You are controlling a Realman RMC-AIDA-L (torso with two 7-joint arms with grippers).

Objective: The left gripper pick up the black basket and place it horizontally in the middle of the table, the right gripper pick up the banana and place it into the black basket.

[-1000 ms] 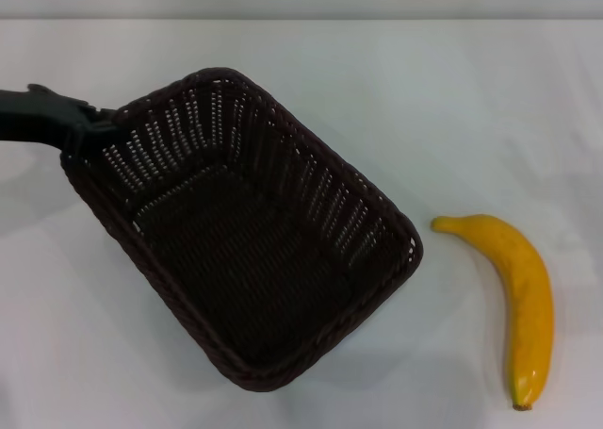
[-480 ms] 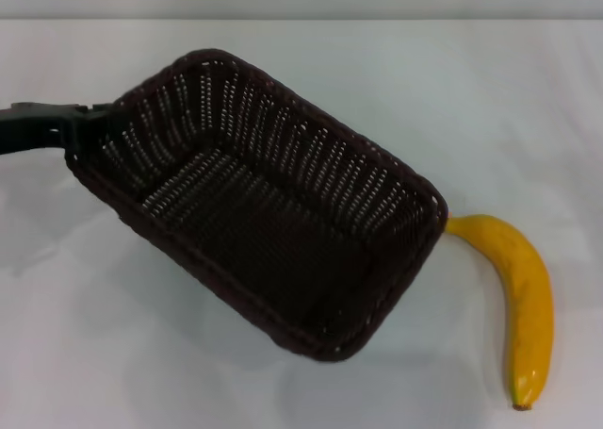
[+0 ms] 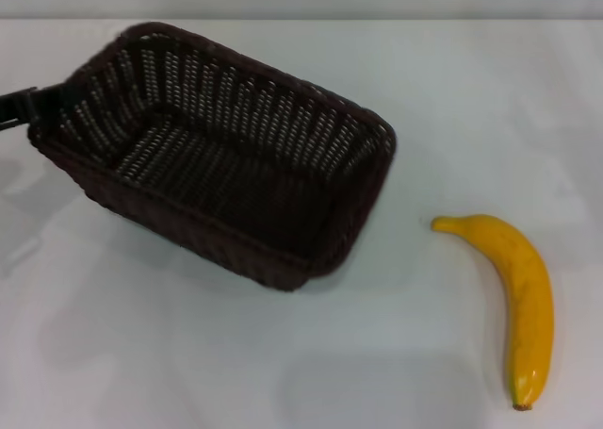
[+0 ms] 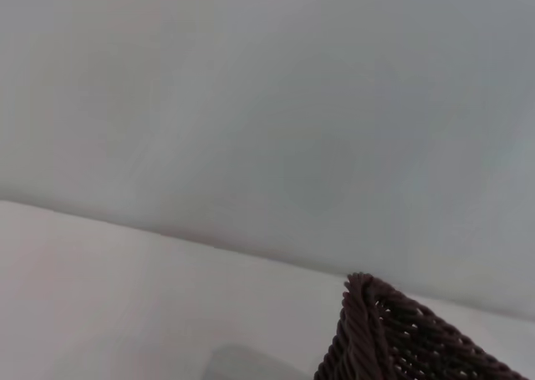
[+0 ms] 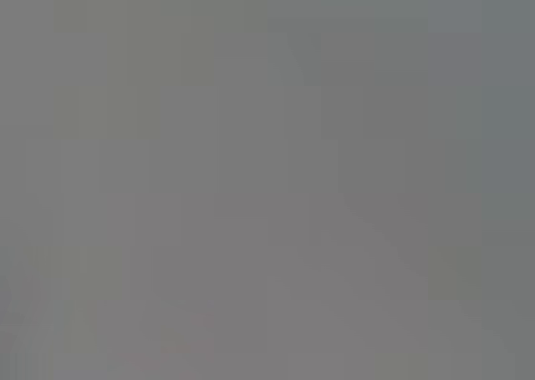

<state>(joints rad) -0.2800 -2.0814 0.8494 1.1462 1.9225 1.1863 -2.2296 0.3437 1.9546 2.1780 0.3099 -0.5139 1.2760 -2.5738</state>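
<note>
Fingers of left gripper (image 3: 42,104) clamped on far-left rim of black basket (image 3: 217,156). Basket held tilted, long axis slanting far-left to near-right, left of ctr on table (image 3: 283,363). Banana (image 3: 516,297) lying near-right, well apart. Right gripper not in view.

Step, as judged: basket placement, not finished. Next: level out, square to horizontal, set down at ctr, release; banana pick after.
</note>
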